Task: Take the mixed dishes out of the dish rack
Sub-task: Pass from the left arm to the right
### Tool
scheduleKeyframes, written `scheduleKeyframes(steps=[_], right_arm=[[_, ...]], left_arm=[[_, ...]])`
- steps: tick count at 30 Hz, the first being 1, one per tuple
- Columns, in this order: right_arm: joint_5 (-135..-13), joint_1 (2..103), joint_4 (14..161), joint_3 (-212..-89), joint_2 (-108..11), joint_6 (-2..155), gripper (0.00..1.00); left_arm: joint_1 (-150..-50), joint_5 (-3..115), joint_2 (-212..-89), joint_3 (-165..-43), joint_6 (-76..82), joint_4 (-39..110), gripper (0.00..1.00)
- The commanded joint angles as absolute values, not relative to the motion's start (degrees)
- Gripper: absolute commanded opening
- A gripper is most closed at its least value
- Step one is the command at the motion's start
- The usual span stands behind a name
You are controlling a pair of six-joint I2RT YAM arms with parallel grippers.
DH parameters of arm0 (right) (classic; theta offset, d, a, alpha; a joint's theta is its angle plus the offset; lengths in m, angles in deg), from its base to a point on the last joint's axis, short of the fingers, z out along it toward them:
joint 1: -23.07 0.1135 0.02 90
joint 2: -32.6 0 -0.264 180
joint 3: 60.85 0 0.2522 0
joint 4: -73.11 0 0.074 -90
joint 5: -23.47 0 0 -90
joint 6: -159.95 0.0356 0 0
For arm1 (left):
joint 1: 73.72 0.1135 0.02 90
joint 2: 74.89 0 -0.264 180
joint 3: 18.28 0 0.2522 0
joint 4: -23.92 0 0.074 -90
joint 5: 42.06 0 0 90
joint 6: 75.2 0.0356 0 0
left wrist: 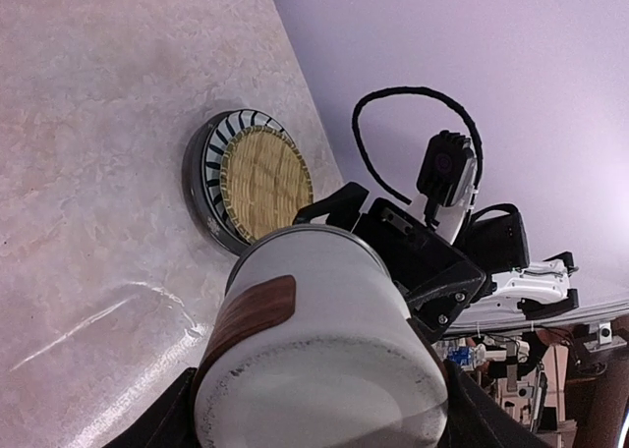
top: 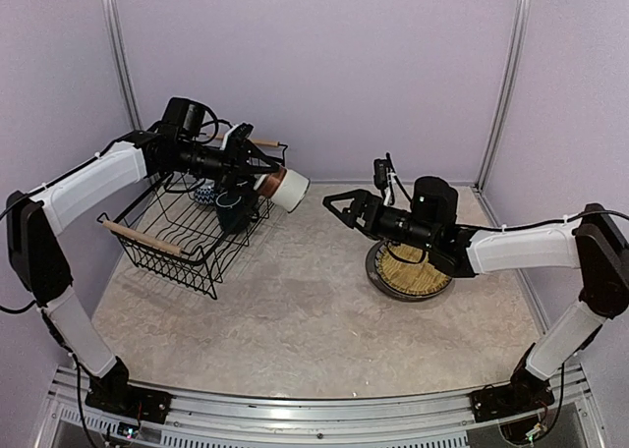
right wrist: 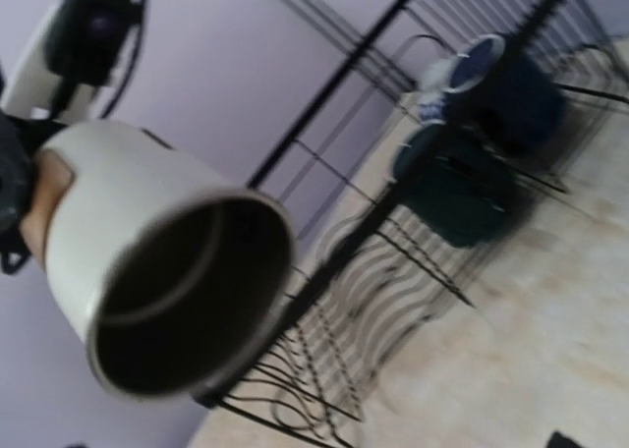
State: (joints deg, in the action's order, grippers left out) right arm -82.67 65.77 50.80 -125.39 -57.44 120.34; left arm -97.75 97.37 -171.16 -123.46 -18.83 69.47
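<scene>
My left gripper (top: 267, 185) is shut on the grey brown-based cup (top: 285, 189) and holds it on its side in the air, just past the right edge of the black wire dish rack (top: 143, 237). In the left wrist view the cup (left wrist: 324, 340) fills the space between my fingers (left wrist: 169, 420). My right gripper (top: 339, 205) is open and empty, pointing at the cup's mouth (right wrist: 167, 261) from a short way off. A dark green mug (right wrist: 457, 188) and a dark blue mug (right wrist: 511, 89) sit in the rack (right wrist: 344, 242). The straw plate (top: 411, 274) tops a stack with the striped plate (left wrist: 228, 134).
A small patterned dish (right wrist: 432, 83) lies next to the blue mug in the rack. The plate stack sits on the table under my right forearm (top: 511, 250). Lilac walls close off the back and both sides.
</scene>
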Motion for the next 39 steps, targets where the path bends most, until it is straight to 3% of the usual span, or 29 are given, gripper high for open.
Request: scheduleKeyframes(steps=[1, 11, 29, 33, 39], right_arm=[[-84.86, 67.24, 43.36, -128.43, -61.22, 122.75, 0.99], [-86.76, 70.16, 36.60, -133.72, -67.52, 126.17, 0.71], [-85.11, 70.27, 32.14, -129.33, -65.43, 125.95, 0.39], [-85.03, 70.19, 31.43, -128.85, -65.29, 126.14, 0.27], [-85.65, 69.85, 31.58, -128.69, -65.30, 125.81, 0.00]], left_arm=[[-98.46, 100.67, -171.77, -122.61, -21.30, 65.15, 0.32], [-99.00, 102.66, -174.91, -121.42, -23.34, 63.08, 0.30], [-101.27, 108.79, -179.45, -122.50, -23.87, 62.55, 0.29], [-102.14, 108.03, -180.22, -122.97, -22.77, 63.76, 0.30], [-102.55, 107.07, -181.32, -123.96, -21.65, 65.75, 0.36]])
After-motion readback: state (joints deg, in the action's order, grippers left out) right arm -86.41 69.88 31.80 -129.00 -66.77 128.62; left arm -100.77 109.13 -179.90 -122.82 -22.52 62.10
